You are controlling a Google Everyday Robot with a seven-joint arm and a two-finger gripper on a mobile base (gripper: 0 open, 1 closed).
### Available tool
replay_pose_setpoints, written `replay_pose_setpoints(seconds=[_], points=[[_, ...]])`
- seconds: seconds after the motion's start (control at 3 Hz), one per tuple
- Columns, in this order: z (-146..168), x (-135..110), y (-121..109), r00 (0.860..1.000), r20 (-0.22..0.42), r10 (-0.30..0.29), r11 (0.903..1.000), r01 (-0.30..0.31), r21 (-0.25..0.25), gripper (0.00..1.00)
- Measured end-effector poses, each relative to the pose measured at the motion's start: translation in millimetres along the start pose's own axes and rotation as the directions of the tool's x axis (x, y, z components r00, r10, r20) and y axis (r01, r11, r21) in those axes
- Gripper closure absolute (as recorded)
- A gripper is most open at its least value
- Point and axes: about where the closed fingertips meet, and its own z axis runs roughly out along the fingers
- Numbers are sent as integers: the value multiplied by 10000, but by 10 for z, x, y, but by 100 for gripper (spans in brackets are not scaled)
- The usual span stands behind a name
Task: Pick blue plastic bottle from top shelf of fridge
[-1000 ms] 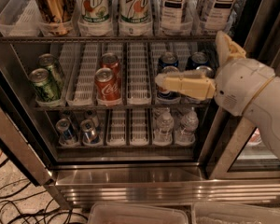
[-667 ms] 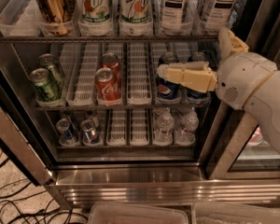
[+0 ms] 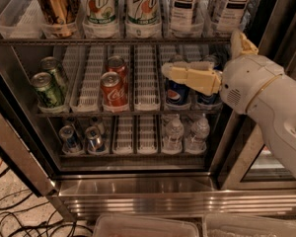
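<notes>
Gripper point(image 3: 187, 76), fully open, has risen slightly; the blue plastic bottle point(image 3: 185, 6) stands above it, ungrasped.

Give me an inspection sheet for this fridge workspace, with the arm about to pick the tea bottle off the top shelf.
Surface: top shelf, slotted trays, stocked.
Job's things: blue plastic bottle, tea label, upright on the top shelf, a twin bottle to its right; fridge, steel base.
Clutter: 7UP bottles and gold can on the same shelf; green cans, Coke cans, Pepsi cans on the middle rack; water bottles lower.
Grippers: gripper in front of the Pepsi cans, below the top shelf.
Cables: cables loose on the floor, lower left.
Surroundings: clear bins below the fridge.
</notes>
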Motion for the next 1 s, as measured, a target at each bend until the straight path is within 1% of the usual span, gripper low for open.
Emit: replay_pose_setpoints(seconds=[0.33,0.67,1.0], points=[[37,-125,-119,9991,200,374,9986,-381,359,0],[37,-125,-118,9991,200,374,9986,-381,359,0],[37,-125,-118,9991,200,374,9986,-381,358,17]])
